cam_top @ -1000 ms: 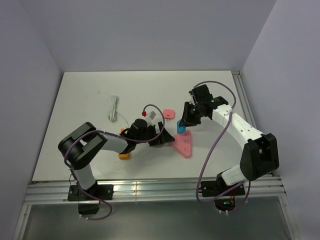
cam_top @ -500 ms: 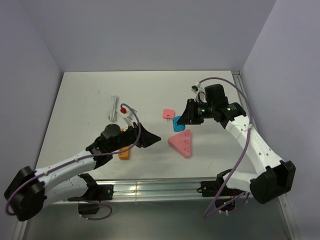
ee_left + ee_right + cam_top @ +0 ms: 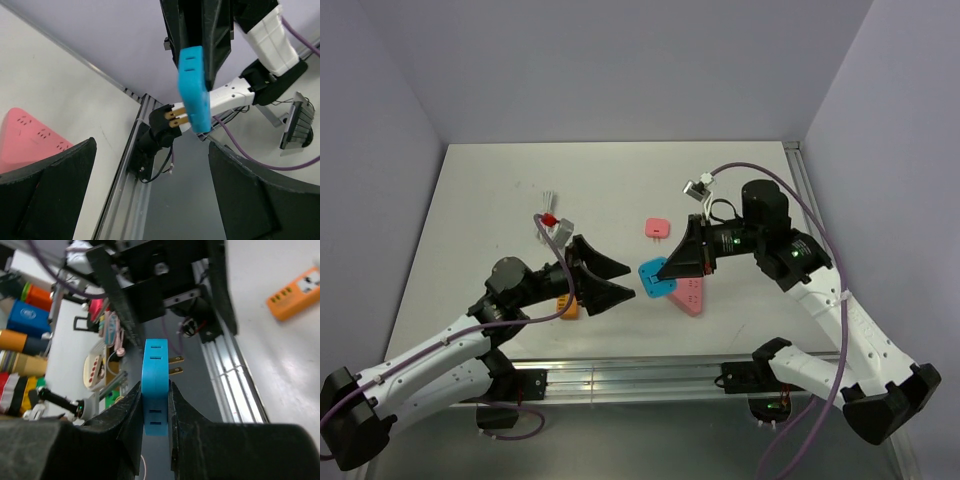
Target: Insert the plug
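The plug (image 3: 653, 281) is bright blue and hangs in the air just left of the pink triangular socket block (image 3: 691, 294). My right gripper (image 3: 667, 272) is shut on it, and in the right wrist view both fingers press the plug's (image 3: 155, 357) flat faces, its two metal prongs (image 3: 175, 365) sticking out to the right. My left gripper (image 3: 632, 282) stands wide open just left of the plug, facing it. From the left wrist the plug (image 3: 193, 87) hangs ahead of the spread fingers (image 3: 55, 195), apart from them, prongs (image 3: 175, 116) pointing left.
A pink square plug (image 3: 658, 228) lies on the table behind the socket block (image 3: 25, 140). An orange power strip (image 3: 568, 309) lies partly under my left arm and shows again in the right wrist view (image 3: 296, 293). A white cable (image 3: 547, 200) lies at back left.
My right gripper carried the plug left and nearer, over the socket block's left edge. My left arm rose, and its gripper opened wide facing the plug.
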Robot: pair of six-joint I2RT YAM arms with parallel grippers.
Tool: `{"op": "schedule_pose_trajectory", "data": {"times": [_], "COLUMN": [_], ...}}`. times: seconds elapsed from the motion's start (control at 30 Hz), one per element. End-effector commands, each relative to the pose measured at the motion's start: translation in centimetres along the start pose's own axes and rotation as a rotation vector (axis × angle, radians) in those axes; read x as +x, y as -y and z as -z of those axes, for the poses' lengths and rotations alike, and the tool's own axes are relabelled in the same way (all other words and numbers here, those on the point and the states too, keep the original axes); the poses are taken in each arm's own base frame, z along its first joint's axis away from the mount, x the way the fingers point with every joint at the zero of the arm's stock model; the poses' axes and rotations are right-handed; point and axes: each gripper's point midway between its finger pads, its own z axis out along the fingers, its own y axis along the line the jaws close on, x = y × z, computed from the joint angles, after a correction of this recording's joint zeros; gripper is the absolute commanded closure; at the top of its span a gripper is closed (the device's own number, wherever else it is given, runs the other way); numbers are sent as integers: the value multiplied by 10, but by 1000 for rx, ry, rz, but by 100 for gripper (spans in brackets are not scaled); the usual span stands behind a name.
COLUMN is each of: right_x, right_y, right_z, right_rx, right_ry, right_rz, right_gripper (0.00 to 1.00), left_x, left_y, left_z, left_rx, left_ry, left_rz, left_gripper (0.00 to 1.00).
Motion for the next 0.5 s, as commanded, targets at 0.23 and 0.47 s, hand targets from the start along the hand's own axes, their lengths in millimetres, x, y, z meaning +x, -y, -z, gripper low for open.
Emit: {"op": "schedule_pose_trajectory", "data": {"times": [0.23,0.47], "right_x": [5,2], "right_y": [-49,-45], "right_z": [-4,-11], "right_rx": [-184,-191], "right_ry": [-27,-33], "right_rz": [39,27], "right_gripper": [100,100], "left_x": [-37,-33], "left_y": [65,80], "left_z": [-5,-10], "left_rx": [293,389], "left_ry": [81,41], "left_rz": [-144,-137], "left_gripper": [1,12]}}
